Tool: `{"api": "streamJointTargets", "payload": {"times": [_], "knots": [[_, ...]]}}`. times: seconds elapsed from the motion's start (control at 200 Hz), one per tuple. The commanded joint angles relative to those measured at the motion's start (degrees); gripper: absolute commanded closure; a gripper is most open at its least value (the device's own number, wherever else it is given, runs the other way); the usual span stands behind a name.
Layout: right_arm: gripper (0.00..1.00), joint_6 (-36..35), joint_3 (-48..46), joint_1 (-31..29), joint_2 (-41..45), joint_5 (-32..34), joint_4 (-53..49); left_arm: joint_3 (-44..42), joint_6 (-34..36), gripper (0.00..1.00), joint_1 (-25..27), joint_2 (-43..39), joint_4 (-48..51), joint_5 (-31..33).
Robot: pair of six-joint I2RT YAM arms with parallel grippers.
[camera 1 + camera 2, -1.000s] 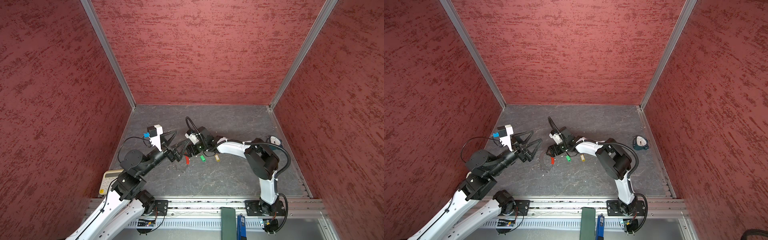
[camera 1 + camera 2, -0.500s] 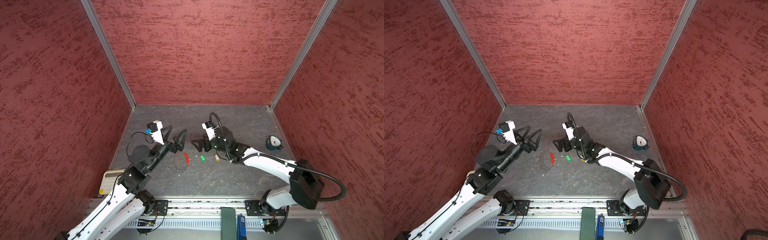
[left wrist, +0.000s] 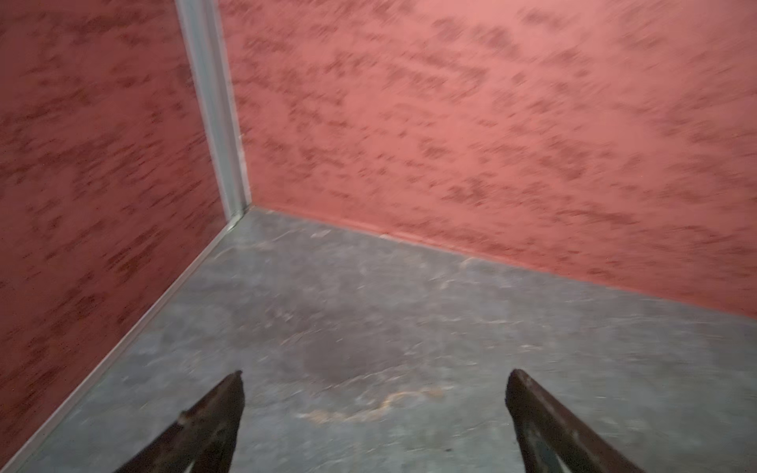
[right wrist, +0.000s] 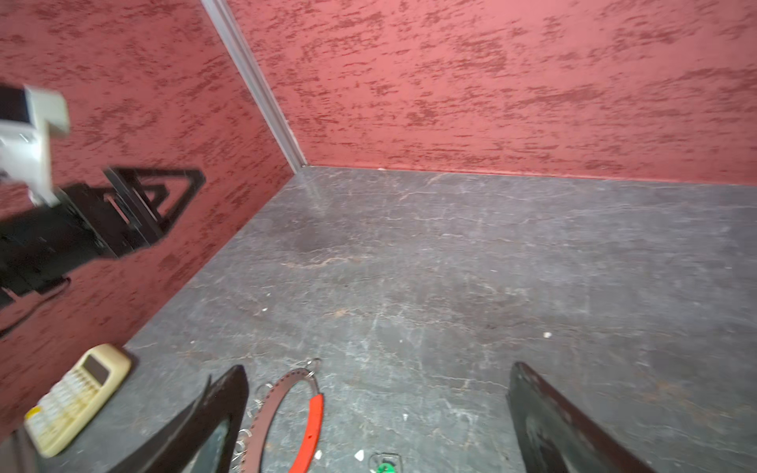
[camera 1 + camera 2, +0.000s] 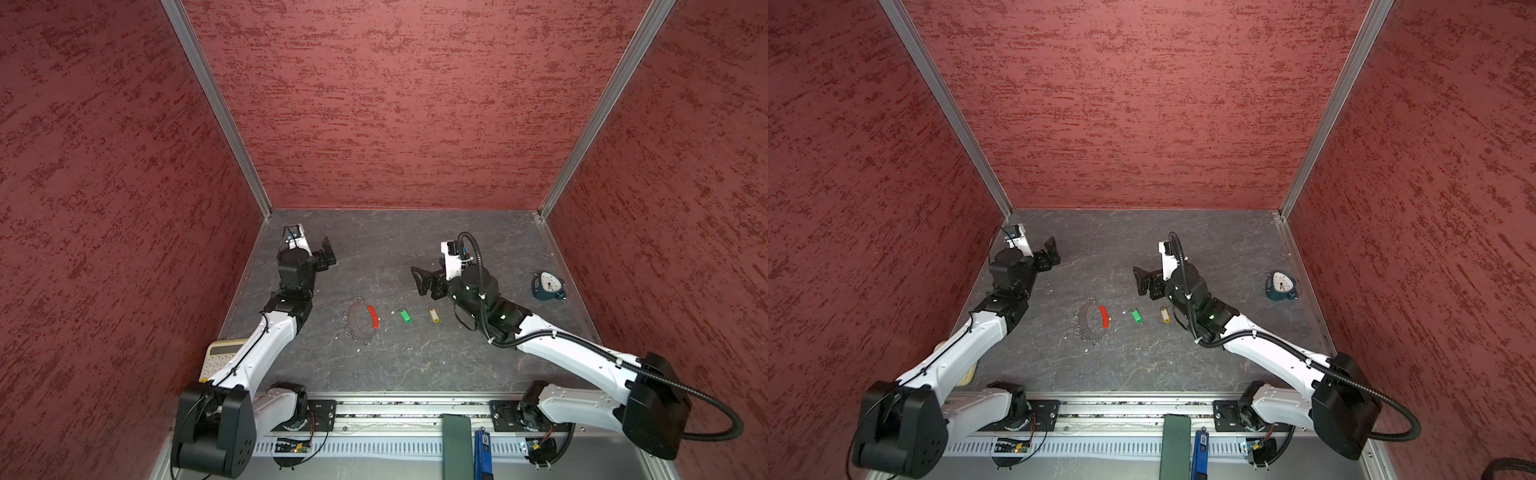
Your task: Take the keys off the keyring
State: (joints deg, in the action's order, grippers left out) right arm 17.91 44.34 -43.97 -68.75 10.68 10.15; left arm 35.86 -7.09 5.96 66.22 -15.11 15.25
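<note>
The keyring [image 5: 360,321] [image 5: 1091,321], a wire loop with a red sleeve [image 5: 373,316] and small silver rings, lies flat on the grey floor in both top views. To its right the green key [image 5: 405,316] [image 5: 1136,316] and the yellow key [image 5: 434,315] [image 5: 1165,314] lie apart from the loop. My left gripper [image 5: 329,252] [image 3: 375,374] is open and empty near the back left wall. My right gripper [image 5: 417,281] [image 4: 379,368] is open and empty above the floor behind the keys. The right wrist view shows the keyring [image 4: 282,393] and a bit of the green key [image 4: 385,467].
A beige calculator [image 5: 222,357] [image 4: 73,401] lies at the front left, partly under the left arm. A dark blue dial clock [image 5: 548,286] [image 5: 1281,286] stands at the right. Red walls close off the floor on three sides.
Both grippers have pulled away from the keyring: the left toward the back left wall, the right to the right. Keyring and both keys now lie uncovered on the floor.
</note>
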Motion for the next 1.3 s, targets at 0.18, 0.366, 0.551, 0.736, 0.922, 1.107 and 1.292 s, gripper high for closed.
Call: {"api": "streamJointTargets", "payload": {"times": [0.18,0.366,0.551,0.736,0.922,1.107,1.292], "knots": [[0.01,-2.3,-2.7,4.5,5.2,0.8,3.5,-5.0,4.4,0.0,-4.5,11.1,-11.7,1.1],[0.01,-4.1,-9.1,9.3,9.9,-0.7,12.2,-7.8,6.9,0.01,-4.7,15.9,-20.7,-4.6],[0.01,-6.6,-12.8,14.7,11.9,2.1,17.6,-11.8,6.5,0.01,-6.4,19.9,-31.0,-9.4],[0.01,-9.1,-14.8,19.7,14.1,3.4,21.6,-14.4,7.5,0.01,-7.7,22.3,-37.7,-15.9],[0.01,-15.8,-17.4,26.1,13.7,10.4,26.1,-14.2,7.5,0.01,-7.1,21.9,-36.3,-14.8],[0.01,-21.6,-22.0,33.9,5.3,12.7,34.1,-14.3,7.4,0.01,-7.3,21.8,-36.6,-14.9],[0.01,-18.7,-26.2,40.1,-4.3,6.6,42.0,-14.2,7.4,0.01,-7.2,21.7,-36.3,-15.1]]}}
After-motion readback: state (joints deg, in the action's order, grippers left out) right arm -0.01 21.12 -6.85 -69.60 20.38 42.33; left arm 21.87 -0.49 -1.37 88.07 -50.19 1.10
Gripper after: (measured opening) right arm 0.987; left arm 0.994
